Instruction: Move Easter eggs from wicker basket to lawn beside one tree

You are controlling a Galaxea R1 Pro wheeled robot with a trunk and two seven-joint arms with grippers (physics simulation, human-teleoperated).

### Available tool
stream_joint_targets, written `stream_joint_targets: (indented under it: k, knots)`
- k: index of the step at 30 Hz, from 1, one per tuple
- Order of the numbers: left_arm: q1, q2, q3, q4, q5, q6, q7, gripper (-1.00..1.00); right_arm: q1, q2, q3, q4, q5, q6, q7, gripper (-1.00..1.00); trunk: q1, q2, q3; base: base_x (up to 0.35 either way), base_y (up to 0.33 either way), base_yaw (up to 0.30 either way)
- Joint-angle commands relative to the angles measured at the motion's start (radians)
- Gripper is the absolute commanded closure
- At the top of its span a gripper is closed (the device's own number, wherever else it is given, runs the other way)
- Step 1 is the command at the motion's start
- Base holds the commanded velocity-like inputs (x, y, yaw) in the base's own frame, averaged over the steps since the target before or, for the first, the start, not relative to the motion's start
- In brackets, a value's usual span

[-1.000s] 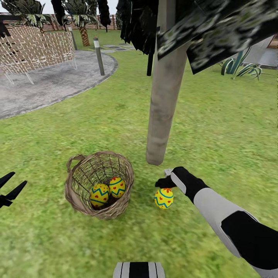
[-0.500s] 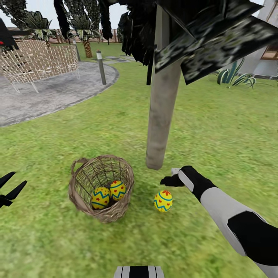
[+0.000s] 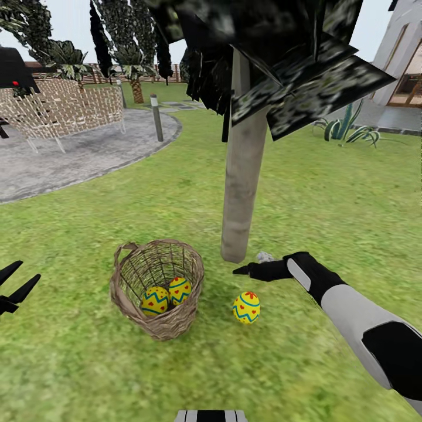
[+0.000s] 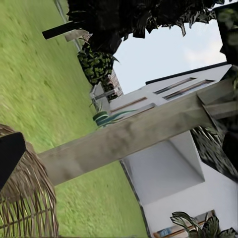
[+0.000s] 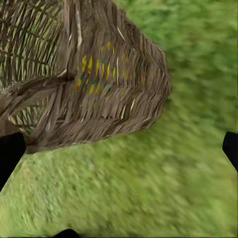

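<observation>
Now, right gripper (image 3: 243, 271): I saw it hovering low over the lawn (image 3: 328, 193), fingers apart and holding nothing, its dark tips at both edges of the right wrist view with grass between them.
Left gripper (image 3: 20, 281): it hung at my left, well away from the basket, its two black fingers spread and empty.
Egg on the grass (image 3: 247, 308): it lay free just below the right gripper's tips, not touching them, yellow with a blue zigzag and red marks.
Tree trunk (image 3: 241, 176): its foot stood just beyond the right gripper, close to the loose egg; dark flat leaves (image 3: 281, 53) hung above.
Wicker basket (image 3: 158, 287): it sat on the lawn just to the left of the right gripper, beside the trunk's foot; the right wrist view showed its woven wall (image 5: 99, 79) tilted over blurred grass.
Eggs in the basket (image 3: 167, 296): two lay side by side, touching, low against the near wall.
Farther off: I made out a grey paved patio (image 3: 70, 158), a pale lattice chair (image 3: 58, 111) and a white house (image 3: 404, 64).
</observation>
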Motion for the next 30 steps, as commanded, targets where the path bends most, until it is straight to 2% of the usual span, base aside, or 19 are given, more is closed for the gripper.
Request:
stream_joint_targets:
  k: [1, 7, 8, 10, 11, 14, 17, 20, 26, 30]
  knots:
    - [-0.001, 0.0, 0.001, 0.0, -0.004, 0.003, -0.004, -1.0, -0.001, -0.002, 0.005, -0.001, -0.001, 0.002, 0.034, -1.0, -0.001, 0.0, 0.003, 0.0, 0.0, 0.0]
    - [-0.001, -0.001, 0.001, 0.0, -0.004, 0.003, -0.004, -1.0, -0.001, -0.008, 0.003, -0.001, -0.003, 0.0, 0.164, -1.0, -0.003, 0.001, 0.026, 0.0, 0.0, 0.0]
    - [-0.001, -0.001, 0.001, 0.0, -0.004, 0.003, -0.004, -1.0, -0.001, -0.022, -0.005, -0.001, -0.003, -0.001, 0.211, -1.0, -0.004, 0.002, 0.03, 0.0, 0.0, 0.0]
    - [-0.001, -0.001, 0.001, 0.0, -0.004, 0.003, -0.004, -1.0, 0.0, -0.039, -0.022, -0.001, -0.004, -0.001, 0.265, -1.0, -0.005, 0.002, 0.038, 0.0, 0.0, 0.0]
    - [-0.001, -0.001, 0.001, 0.0, -0.004, 0.003, -0.004, -1.0, 0.0, -0.049, -0.044, -0.001, -0.004, 0.001, 0.305, -1.0, -0.005, 0.002, 0.042, 0.0, 0.0, 0.0]
    - [-0.001, -0.001, 0.001, 0.0, -0.004, 0.003, -0.004, -1.0, 0.001, -0.054, -0.071, -0.001, -0.004, 0.004, 0.357, -1.0, -0.006, 0.003, 0.053, 0.0, 0.0, 0.0]
    - [-0.001, -0.001, 0.001, 0.0, -0.004, 0.003, -0.004, -1.0, 0.001, -0.054, -0.082, -0.002, -0.006, 0.007, 0.416, -1.0, -0.008, 0.004, 0.065, 0.0, 0.0, 0.0]
    - [-0.001, 0.0, 0.001, 0.0, -0.004, 0.003, -0.004, -1.0, 0.001, -0.05, -0.084, -0.002, -0.021, 0.008, 0.446, -1.0, -0.012, 0.011, 0.076, 0.0, 0.0, 0.0]
    - [-0.001, -0.001, 0.001, -0.001, -0.004, 0.002, -0.004, -1.0, 0.001, -0.049, -0.087, -0.002, -0.038, 0.006, 0.45, -1.0, -0.035, 0.053, 0.094, 0.0, 0.0, 0.027]
    - [-0.001, -0.003, -0.007, -0.021, -0.004, 0.002, -0.004, -1.0, 0.001, -0.048, -0.086, -0.002, -0.039, 0.005, 0.45, -1.0, -0.051, 0.081, 0.105, 0.0, 0.0, 0.219]
